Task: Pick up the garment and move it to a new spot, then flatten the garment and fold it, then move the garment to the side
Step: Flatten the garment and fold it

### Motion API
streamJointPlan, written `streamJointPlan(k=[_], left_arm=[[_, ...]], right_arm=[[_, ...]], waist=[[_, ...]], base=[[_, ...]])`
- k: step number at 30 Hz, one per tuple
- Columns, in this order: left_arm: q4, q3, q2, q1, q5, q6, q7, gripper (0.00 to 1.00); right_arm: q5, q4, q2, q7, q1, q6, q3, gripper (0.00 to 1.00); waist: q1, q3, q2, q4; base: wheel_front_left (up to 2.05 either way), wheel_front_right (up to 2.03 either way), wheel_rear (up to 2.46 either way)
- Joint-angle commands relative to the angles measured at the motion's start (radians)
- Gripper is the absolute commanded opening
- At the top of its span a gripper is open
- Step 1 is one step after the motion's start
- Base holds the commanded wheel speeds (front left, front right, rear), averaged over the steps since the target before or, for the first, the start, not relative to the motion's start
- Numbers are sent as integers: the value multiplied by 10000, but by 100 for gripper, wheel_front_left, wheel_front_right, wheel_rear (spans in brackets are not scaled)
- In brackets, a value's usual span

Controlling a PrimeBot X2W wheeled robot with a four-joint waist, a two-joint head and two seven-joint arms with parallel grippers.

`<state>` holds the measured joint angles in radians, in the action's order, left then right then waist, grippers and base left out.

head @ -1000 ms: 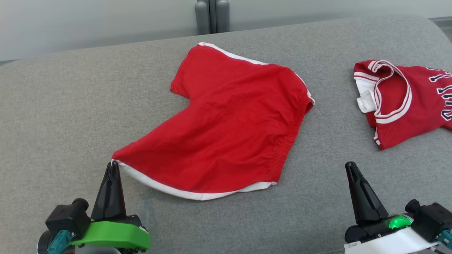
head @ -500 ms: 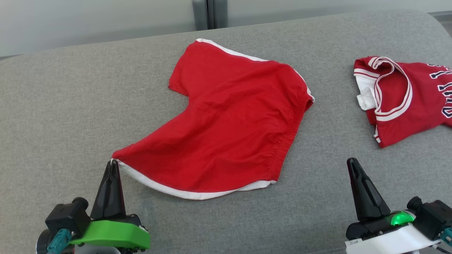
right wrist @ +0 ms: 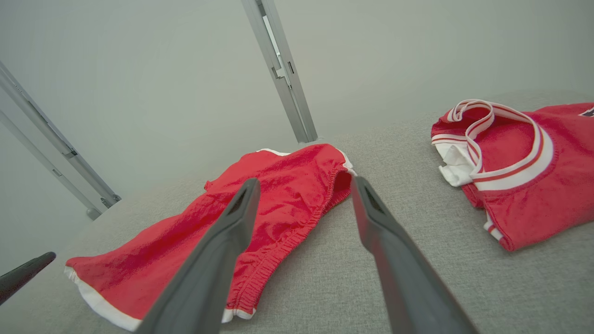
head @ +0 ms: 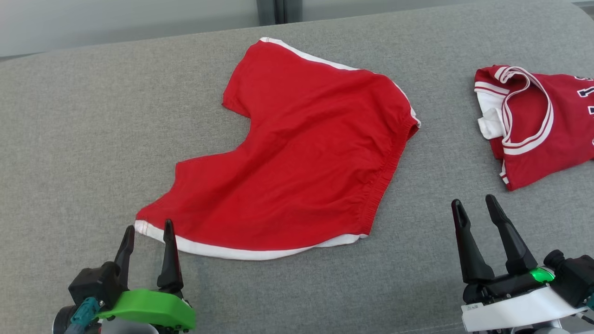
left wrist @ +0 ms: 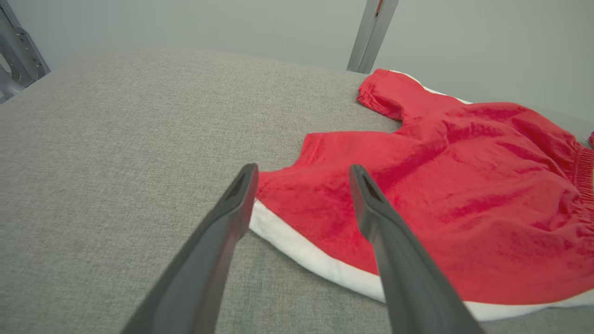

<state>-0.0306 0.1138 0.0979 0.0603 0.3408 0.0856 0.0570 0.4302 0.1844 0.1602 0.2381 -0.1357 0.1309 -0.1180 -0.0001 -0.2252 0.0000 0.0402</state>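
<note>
Grey fabric surface (head: 93,116), pale wall (right wrist: 139,69) behind

My left gripper (head: 149,225) sits at the lower left of the head view, both fingers spread wide and pointing up-frame, tilted slightly right. My right gripper (head: 473,200) is at the lower right, fingers spread just as wide and also pointing up-frame. One left fingertip (right wrist: 28,272) pokes in at the lower-left edge of the right wrist view.
</note>
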Motion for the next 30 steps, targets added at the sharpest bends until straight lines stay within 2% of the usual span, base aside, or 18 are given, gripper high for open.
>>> streamJointPlan(k=[1, 6, 10, 20, 30], left_arm=[[104, -47, 100, -270, -105, -40, 260, 100], [216, -61, 281, -531, -727, 155, 1331, 100], [-36, 15, 427, -647, -1151, 277, 1703, 100], [-283, 411, 725, -51, -1660, 369, 1385, 100], [-55, 440, 744, 372, -1488, 475, 1198, 100]], right_arm=[[-87, -47, 61, 56, 153, -6, 84, 100], [-348, 3, 174, 127, 219, -6, 374, 100], [-538, 93, 310, 49, 265, -6, 576, 100], [-1025, -7, 351, -538, -78, -6, 813, 100], [-1052, 8, 115, -776, -451, -6, 810, 100]], waist=[[1, -48, 0, -54], [1, 4, 0, -172], [1, 240, 0, -214], [1, 1164, 0, -151], [1, 1577, 0, -68]], base=[[0, 0, 0], [0, 0, 0], [0, 0, 0], [0, 0, 0], [0, 0, 0]])
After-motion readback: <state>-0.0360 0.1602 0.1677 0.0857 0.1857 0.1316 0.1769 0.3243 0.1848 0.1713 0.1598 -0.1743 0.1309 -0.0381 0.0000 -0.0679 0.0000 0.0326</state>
